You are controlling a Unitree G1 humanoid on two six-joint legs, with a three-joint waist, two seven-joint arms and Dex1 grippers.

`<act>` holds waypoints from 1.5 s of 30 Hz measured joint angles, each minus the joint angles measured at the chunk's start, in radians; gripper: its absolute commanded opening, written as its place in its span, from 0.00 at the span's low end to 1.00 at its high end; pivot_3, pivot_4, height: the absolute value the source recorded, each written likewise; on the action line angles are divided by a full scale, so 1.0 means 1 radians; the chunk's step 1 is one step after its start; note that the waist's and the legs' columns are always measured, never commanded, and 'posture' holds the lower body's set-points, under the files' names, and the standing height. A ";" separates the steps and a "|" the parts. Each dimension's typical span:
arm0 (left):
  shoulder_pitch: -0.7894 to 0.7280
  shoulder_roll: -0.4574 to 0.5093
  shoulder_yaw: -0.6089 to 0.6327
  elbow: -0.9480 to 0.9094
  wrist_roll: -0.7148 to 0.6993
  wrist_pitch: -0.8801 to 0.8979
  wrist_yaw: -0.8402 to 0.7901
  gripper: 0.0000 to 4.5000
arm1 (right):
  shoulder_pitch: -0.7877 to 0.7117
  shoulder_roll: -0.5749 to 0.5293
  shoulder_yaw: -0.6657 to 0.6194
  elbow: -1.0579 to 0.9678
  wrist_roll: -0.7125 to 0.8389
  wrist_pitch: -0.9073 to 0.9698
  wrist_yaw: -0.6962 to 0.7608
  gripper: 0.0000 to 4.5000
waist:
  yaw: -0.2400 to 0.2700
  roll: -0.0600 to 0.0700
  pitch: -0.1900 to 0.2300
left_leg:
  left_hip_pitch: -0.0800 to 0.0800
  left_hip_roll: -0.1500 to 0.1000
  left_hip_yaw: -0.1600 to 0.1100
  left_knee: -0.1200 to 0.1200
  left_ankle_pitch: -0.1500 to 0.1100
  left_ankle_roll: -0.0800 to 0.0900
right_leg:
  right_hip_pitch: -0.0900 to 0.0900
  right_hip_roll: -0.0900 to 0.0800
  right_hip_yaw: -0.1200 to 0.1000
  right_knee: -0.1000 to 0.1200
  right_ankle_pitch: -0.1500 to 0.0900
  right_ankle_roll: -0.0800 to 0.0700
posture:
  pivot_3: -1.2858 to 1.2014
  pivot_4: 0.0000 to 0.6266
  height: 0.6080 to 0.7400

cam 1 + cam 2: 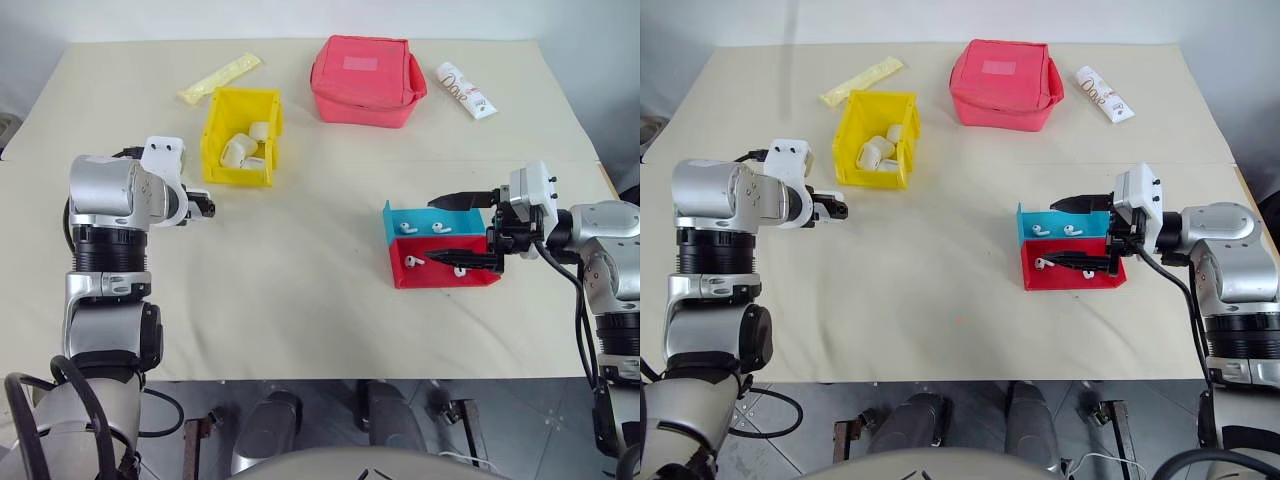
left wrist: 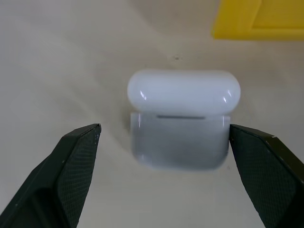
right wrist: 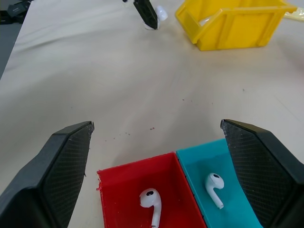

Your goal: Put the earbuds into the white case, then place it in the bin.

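Left eye view: one yellow bin (image 1: 240, 137) stands on the pale surface (image 1: 300, 270), with several small white items inside it; their count cannot be told. Beyond the bin lie one yellow sachet (image 1: 219, 78), one pink pouch (image 1: 366, 80) and one white printed tube (image 1: 466, 90). Well to the right of the bin sit two small trays side by side and touching, one teal tray (image 1: 430, 224) and one red tray (image 1: 445, 268). Two earbuds (image 1: 412, 227) show in the teal tray and two more in the red one, four in all. The left gripper (image 1: 203, 207) hangs just in front of the bin. The right gripper (image 1: 462, 230) reaches in over the two trays, jaws spread wide, one finger above the teal tray and one across the red, holding nothing.

Right eye view: the same count holds, one bin, two trays, four earbuds.

Left wrist view: one white case (image 2: 181, 118) rests on the surface with its lid open, a corner of the bin just beyond it. The case lies squarely between the left jaws, which stand fully apart; one finger is nearly touching the side of the case, the other stands clear of it. Nothing is gripped.

Right wrist view: one earbud lies in the red tray and one in the teal, both between the wide-open right jaws and untouched. Far off, the bin stands with the left gripper's finger and the case just beside it
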 measured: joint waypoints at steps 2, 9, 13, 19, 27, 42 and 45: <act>-0.016 -0.004 -0.005 0.039 0.010 -0.023 -0.009 1.00 | 0.005 0.000 -0.001 -0.009 0.005 0.002 -0.006 1.00 | 0.000 0.000 0.000 | 0.000 0.000 0.000 0.000 0.000 0.000 | 0.000 0.000 0.000 0.000 0.000 0.000 | 0.52 0.24 1.00; -0.052 -0.006 -0.019 0.117 0.023 -0.041 -0.040 1.00 | 0.018 0.000 -0.009 -0.019 0.007 0.013 -0.016 1.00 | 0.000 0.000 0.000 | 0.000 0.000 0.000 0.000 0.000 0.000 | 0.000 0.000 0.000 0.000 0.000 0.000 | 0.52 0.24 1.00; -0.083 -0.006 -0.040 0.149 0.035 -0.007 -0.049 1.00 | 0.018 0.000 -0.009 -0.019 0.007 0.014 -0.016 1.00 | 0.000 0.000 0.000 | 0.000 -0.001 0.000 0.000 0.000 0.000 | 0.000 0.000 0.000 0.001 0.000 0.000 | 0.52 0.24 1.00; -0.116 -0.005 -0.047 0.179 0.046 0.057 -0.058 1.00 | 0.019 0.000 -0.011 -0.019 0.007 0.014 -0.016 1.00 | -0.002 0.000 0.000 | 0.000 -0.001 0.000 0.000 0.000 0.000 | 0.000 0.000 0.000 0.001 0.000 0.000 | 0.52 0.24 1.00; -0.120 -0.005 -0.032 0.214 0.051 0.046 -0.077 0.91 | 0.018 0.000 -0.011 -0.019 0.006 0.016 -0.018 1.00 | -0.001 0.001 -0.001 | 0.001 -0.001 0.001 0.000 0.000 0.000 | 0.000 0.000 0.001 0.002 0.000 0.000 | 0.52 0.24 1.00; 0.232 0.153 -0.073 -0.134 0.017 -0.339 -0.345 0.62 | 0.073 -0.051 -0.066 -0.061 0.020 0.056 -0.041 1.00 | -0.016 0.001 -0.002 | 0.001 0.003 0.006 -0.001 -0.001 -0.002 | -0.008 0.000 0.005 0.007 -0.001 -0.002 | 0.52 0.24 1.00; 0.419 0.161 -0.026 -0.336 -0.057 -0.618 -0.514 0.62 | 0.108 -0.068 -0.108 -0.099 0.035 0.071 -0.061 1.00 | -0.005 0.000 -0.002 | -0.002 0.002 0.006 0.002 0.000 -0.001 | -0.008 0.000 0.005 0.006 0.000 -0.003 | 0.52 0.24 1.00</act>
